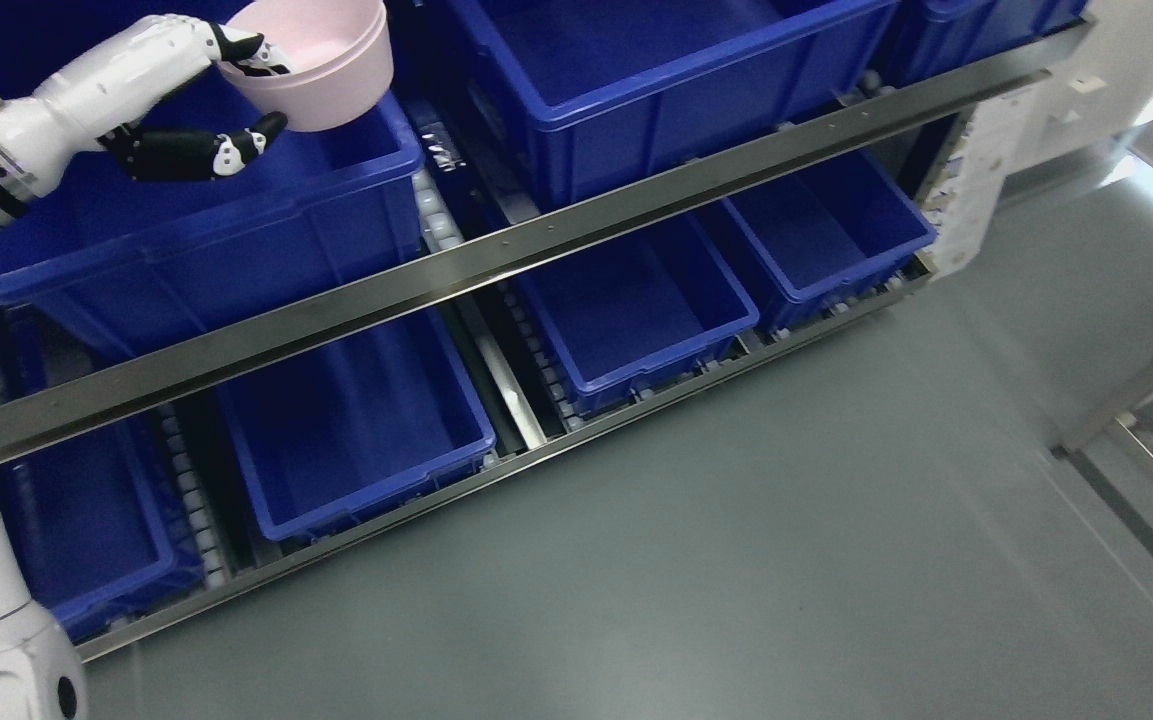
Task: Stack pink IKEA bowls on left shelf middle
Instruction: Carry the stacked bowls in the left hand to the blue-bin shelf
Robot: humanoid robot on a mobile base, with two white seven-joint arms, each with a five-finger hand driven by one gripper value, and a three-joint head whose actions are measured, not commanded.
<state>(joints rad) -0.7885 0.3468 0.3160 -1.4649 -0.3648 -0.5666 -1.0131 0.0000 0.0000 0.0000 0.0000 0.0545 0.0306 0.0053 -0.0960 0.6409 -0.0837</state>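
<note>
while the left hand (pixel 226 95) grips a pink bowl (pixel 321 60), above an empty blue bin (pixel 236 210), other bins empty

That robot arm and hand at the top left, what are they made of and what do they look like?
The left hand has a glossy white shell over the back and knuckles, with black fingers that carry white segments near the tips. The forearm is smooth white, ending in a silver metal ring and a black band at the wrist. No loose cables show.

Your left hand (pixel 198 95) grips the pink bowl (pixel 319 62) by its rim, fingers (pixel 236 45) inside, thumb beneath; the bowl hangs tilted above the upper-left blue bin (pixel 236 215); other blue bins sit below that bin on the shelf's lower level.
</note>
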